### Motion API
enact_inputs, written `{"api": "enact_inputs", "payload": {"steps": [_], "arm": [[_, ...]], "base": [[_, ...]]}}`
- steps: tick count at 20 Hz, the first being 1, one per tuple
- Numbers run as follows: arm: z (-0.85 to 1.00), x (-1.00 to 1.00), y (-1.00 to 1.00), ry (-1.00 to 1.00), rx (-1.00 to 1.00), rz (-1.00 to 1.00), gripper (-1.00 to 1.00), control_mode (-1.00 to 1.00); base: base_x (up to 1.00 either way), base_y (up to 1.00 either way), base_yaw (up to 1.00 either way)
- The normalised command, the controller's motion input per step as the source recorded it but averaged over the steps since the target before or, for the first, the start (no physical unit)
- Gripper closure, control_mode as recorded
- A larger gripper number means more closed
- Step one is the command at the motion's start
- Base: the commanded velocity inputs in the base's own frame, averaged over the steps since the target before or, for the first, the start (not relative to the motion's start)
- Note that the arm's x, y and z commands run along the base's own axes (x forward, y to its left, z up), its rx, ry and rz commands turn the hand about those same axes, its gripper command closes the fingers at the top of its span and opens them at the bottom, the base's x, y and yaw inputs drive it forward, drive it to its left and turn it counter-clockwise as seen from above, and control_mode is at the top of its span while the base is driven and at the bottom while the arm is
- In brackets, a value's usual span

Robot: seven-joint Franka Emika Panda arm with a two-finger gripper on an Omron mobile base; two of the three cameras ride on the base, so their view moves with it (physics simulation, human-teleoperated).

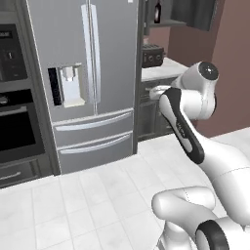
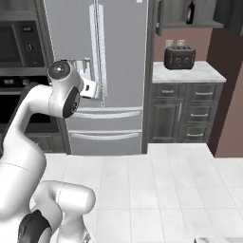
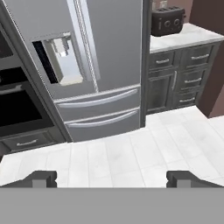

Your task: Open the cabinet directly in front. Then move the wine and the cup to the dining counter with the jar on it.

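Floor [image 3: 131,157] open ahead; fridge [image 3: 100,57], wall counter [image 3: 183,37] beyond.

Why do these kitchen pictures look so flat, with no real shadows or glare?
They are rendered: in the right base view the fridge shows even, matte grey without reflections; in the left base view the wine is small and soft-edged; in the hand view the floor tiles carry no cast shadows.

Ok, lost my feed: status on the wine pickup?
Gripper open, empty. Cabinet open, wine on its shelf, untouched. Nothing blocking.
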Motion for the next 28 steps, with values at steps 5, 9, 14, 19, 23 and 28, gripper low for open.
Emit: {"api": "enact_inputs", "payload": {"steps": [5, 9, 14, 19, 23, 28], "arm": [[0.0, 0.0, 0.0, 0.0, 0.0, 0.0, -1.0, 1.0], [0.0, 0.0, 0.0, 0.0, 0.0, 0.0, -1.0, 1.0], [0.0, 0.0, 0.0, 0.0, 0.0, 0.0, -1.0, 1.0], [0.0, 0.0, 0.0, 0.0, 0.0, 0.0, -1.0, 1.0], [0.0, 0.0, 0.0, 0.0, 0.0, 0.0, -1.0, 1.0], [0.0, 0.0, 0.0, 0.0, 0.0, 0.0, -1.0, 1.0]], "base": [[1.0, 0.88, 0.0], [1.0, 0.79, 0.02], [1.0, -0.35, 0.04], [1.0, -1.0, -0.22], [0.92, -1.0, -0.27], [0.81, -1.0, -0.26]]}}
